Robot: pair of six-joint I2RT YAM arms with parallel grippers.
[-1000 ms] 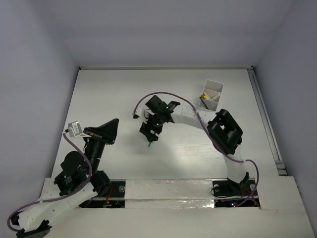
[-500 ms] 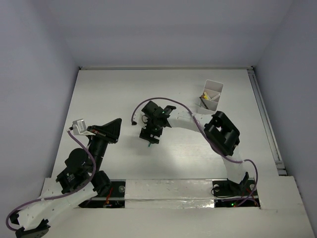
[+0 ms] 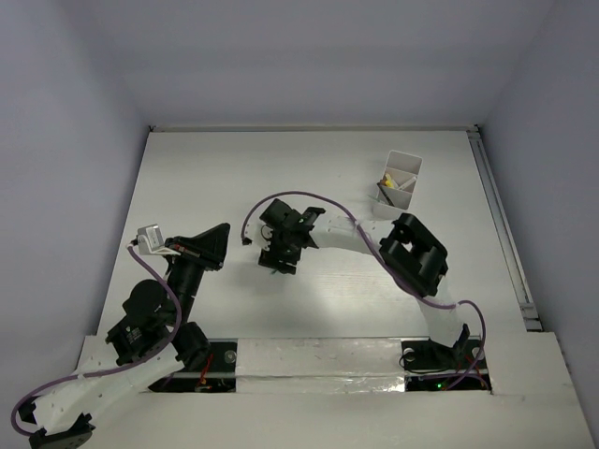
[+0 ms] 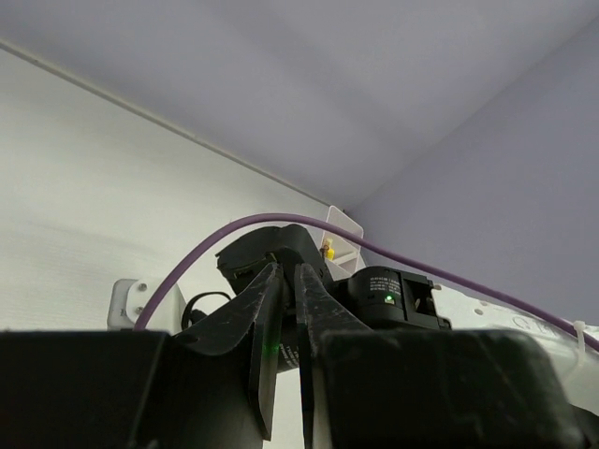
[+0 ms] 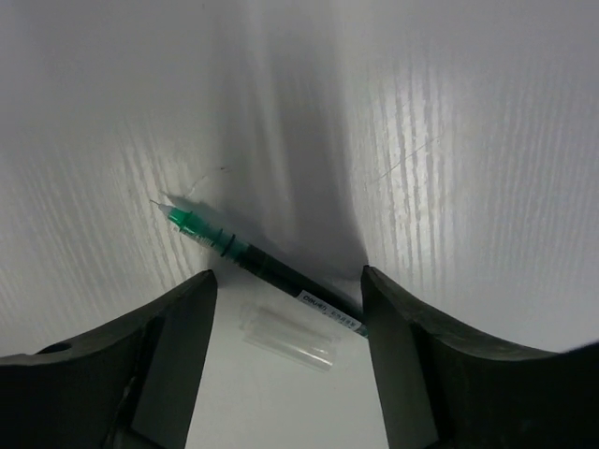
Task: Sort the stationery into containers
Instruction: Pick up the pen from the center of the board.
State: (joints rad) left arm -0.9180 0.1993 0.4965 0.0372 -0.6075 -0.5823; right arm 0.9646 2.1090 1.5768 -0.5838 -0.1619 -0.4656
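Observation:
A dark pen with a green tip (image 5: 253, 262) lies flat on the white table, and a clear plastic cap (image 5: 287, 339) lies beside it. My right gripper (image 5: 288, 281) is low over them, open, one finger on each side of the pen. From above, the right gripper (image 3: 279, 257) covers the pen. The white divided container (image 3: 400, 178) stands at the back right with a yellow-capped piece (image 3: 385, 179) in it. My left gripper (image 3: 221, 245) hovers left of the right one, shut and holding nothing. In its own view the left gripper (image 4: 288, 271) points at the right arm and the container (image 4: 344, 224).
The right arm's purple cable (image 3: 309, 198) loops above its wrist. A metal rail (image 3: 501, 224) runs along the table's right edge. Grey walls close in the left, right and back sides.
The right gripper has moved left and toward the near edge, coming down over the pen. The left arm shifted slightly, then held still.

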